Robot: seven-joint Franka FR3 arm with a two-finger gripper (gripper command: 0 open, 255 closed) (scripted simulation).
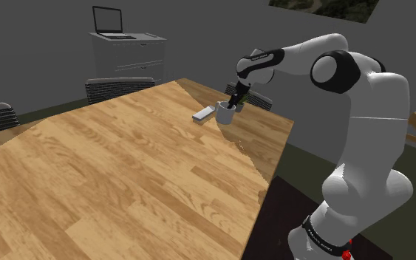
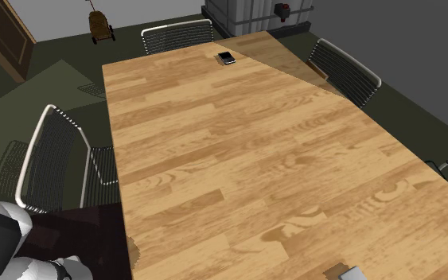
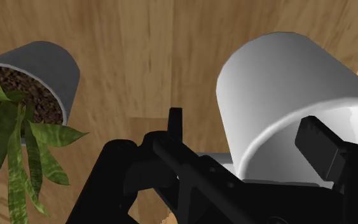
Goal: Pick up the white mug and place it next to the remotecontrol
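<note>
End effector [image 1: 233,102]: black, two-fingered, poised at the rim of the mug. In the wrist view its fingers are seen standing apart, one inside the mug and the other outside the wall with a gap showing. It is judged open, with nothing clasped.
White mug [image 1: 224,113]: plain white and upright on the counter, directly beneath the end effector, its wall between the two fingers [image 3: 317,143].
Remote control [image 1: 203,114]: a flat grey bar lying on the counter, just beyond the mug from the end effector. Whether it touches the mug cannot be told.
Potted plant [image 3: 47,73]: grey pot with dark soil and long green leaves, standing on the outer finger's side of the end effector, apart from the mug.
Counter [image 1: 125,170]: light wood grain, carrying all of the above.
Progress, done: the mug is judged to be already set next to the remote control.
Progress, left: if this spot is accepted, only a clean lift of the end effector off the rim is required, without the mug being tipped.
</note>
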